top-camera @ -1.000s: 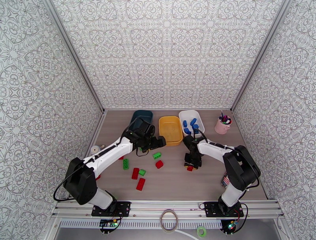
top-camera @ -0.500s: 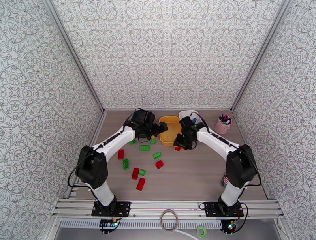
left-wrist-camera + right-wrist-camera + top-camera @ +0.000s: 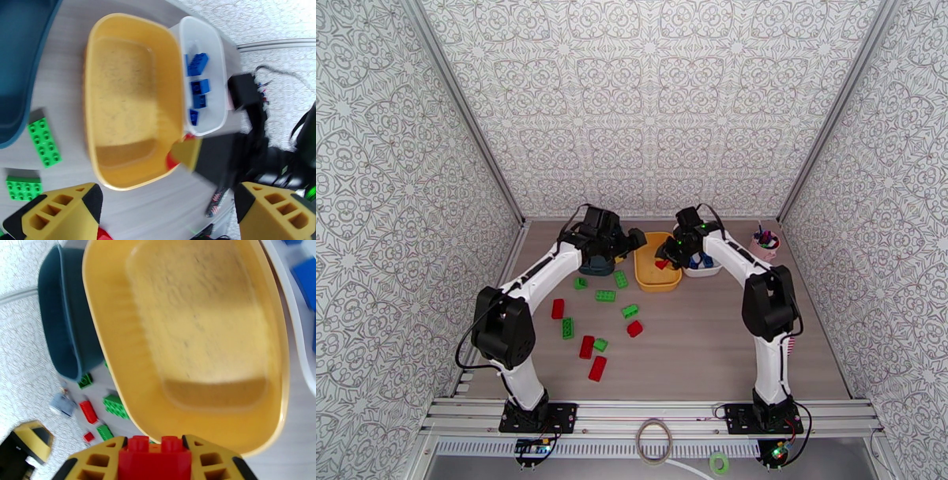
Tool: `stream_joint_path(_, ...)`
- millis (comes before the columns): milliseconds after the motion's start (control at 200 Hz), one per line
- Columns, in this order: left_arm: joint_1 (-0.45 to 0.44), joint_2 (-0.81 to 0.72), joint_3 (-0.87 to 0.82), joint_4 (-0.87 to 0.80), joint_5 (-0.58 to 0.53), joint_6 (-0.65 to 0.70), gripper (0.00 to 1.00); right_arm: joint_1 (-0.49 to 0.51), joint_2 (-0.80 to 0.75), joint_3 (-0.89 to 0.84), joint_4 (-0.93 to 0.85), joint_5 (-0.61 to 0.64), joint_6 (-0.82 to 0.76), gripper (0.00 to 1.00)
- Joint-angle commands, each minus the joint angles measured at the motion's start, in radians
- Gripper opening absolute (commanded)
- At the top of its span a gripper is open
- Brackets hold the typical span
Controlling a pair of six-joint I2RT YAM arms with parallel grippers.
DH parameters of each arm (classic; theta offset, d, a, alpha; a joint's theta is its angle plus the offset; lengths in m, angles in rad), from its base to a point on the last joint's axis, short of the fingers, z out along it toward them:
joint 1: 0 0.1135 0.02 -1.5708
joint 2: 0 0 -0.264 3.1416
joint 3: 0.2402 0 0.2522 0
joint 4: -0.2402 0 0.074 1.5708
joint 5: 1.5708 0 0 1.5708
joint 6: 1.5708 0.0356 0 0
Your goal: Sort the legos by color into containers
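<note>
Right claw (image 3: 155, 459), clenched on a red lego (image 3: 155, 469), has swung over the yellow tub (image 3: 118, 338).

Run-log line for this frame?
left gripper: open, empty | right gripper: shut on red brick over yellow tub rim | yellow tub: empty | white tub: blue bricks | table: green bricks, red bricks loose

Your yellow tub (image 3: 118, 79) sits bare between the teal tub (image 3: 19, 71) and the white tub (image 3: 213, 43) of blue bricks (image 3: 197, 64). One red brick (image 3: 155, 461) is held over its edge, and green bricks (image 3: 605, 295) lie scattered.
</note>
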Motion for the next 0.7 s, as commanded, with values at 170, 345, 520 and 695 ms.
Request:
stream_joint_path(170,0.008,-0.143,-0.107,-0.159,-0.139,0.127,0.94,-0.016,0.062,0.164,-0.077,-0.033,-0.019,0.53)
stream_joint_path(345,-0.015,-0.239,-0.207,-0.211,-0.220,0.161,0.94,-0.016,0.014,0.169,-0.132,-0.008,-0.057,0.58)
stream_joint_path(520,-0.081,-0.324,-0.295,-0.272,-0.296,0.172,0.94,-0.009,-0.103,0.077,-0.201,0.071,-0.119,0.59)
stream_joint_path(695,-0.189,-0.364,-0.381,-0.294,-0.354,0.151,0.93,0.022,-0.274,-0.126,-0.235,0.171,-0.168,0.60)
